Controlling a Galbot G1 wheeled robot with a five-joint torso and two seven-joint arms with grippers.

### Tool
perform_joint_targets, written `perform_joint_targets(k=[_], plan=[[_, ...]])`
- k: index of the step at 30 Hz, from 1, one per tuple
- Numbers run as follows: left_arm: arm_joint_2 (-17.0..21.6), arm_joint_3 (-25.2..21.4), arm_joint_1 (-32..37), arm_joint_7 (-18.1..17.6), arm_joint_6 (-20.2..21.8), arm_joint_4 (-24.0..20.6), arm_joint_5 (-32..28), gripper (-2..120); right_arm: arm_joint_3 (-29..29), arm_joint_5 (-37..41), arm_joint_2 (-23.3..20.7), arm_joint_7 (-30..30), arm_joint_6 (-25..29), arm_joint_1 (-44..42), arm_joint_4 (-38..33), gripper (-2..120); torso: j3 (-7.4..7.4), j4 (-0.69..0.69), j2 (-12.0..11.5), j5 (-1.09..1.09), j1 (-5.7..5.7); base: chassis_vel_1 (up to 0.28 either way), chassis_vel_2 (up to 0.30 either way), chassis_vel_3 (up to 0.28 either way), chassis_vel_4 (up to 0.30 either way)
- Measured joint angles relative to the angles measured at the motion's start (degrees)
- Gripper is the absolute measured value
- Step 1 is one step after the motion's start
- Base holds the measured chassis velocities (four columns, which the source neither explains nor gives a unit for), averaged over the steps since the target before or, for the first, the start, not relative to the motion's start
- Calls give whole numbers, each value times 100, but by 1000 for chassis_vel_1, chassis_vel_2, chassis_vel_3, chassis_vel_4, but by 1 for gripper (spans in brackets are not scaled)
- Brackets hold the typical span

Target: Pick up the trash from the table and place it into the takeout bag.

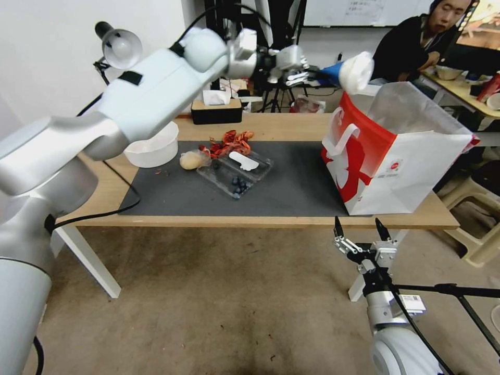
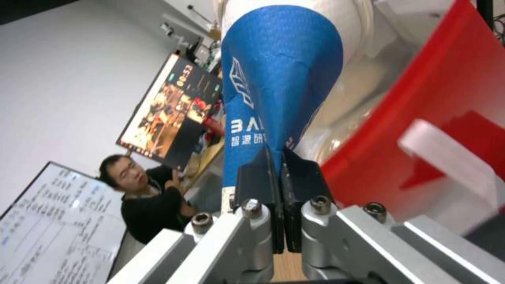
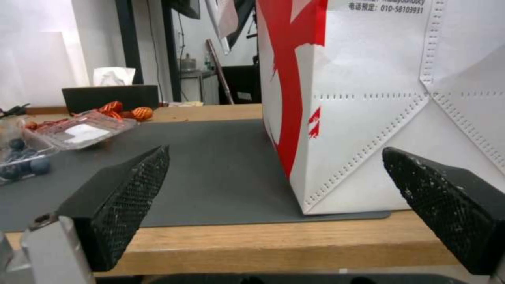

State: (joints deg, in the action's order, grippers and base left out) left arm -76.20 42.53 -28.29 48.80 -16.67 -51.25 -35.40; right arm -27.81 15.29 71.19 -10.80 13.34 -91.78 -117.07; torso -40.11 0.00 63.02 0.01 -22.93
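My left tool is clamped on the blue white-lidded paper cup, lying sideways, lid-first over the red-and-white takeout bag's open mouth just below. My right tool waits spread at the desk's front edge.

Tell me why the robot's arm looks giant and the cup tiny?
Head view: the wide lens sits near the left arm, so it swells, while the cup, held by the left gripper over the bag, is farther off. Left wrist view: the cup is right by the camera and looks huge. Right wrist view: the right gripper's open jaws loom big too.
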Motion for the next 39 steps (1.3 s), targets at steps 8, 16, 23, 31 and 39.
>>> perform_joint_targets(k=[8, 16, 23, 31, 39], plan=[[-978, 69, -108, 20, -116, 687, 47, 0, -27, 11, 4, -6, 18, -20, -28, 100, 0, -3, 0, 1, 0, 0, 0, 0, 0], [-1621, -106, -106, 95, -286, 1298, 239, 0, -52, 28, 48, -12, 30, -49, -95, 100, 0, -4, 0, 1, 1, 0, 0, 0, 0], [-1626, -428, -59, 202, -513, 2124, 635, 0, -50, 28, 79, -11, 53, -53, -98, 100, 0, 4, 1, -3, 0, 0, 0, 0, 0], [-1618, -442, 9, 204, -533, 2130, 649, 0, -74, 29, 67, -12, 64, -50, -91, 100, 0, -2, 1, -1, 0, 0, 0, 0, 0], [-1605, -426, 88, 191, -555, 2136, 644, 0, -81, 29, 73, -13, 105, -60, -50, 100, 0, 0, 1, -1, 1, 0, 0, 0, 0]])
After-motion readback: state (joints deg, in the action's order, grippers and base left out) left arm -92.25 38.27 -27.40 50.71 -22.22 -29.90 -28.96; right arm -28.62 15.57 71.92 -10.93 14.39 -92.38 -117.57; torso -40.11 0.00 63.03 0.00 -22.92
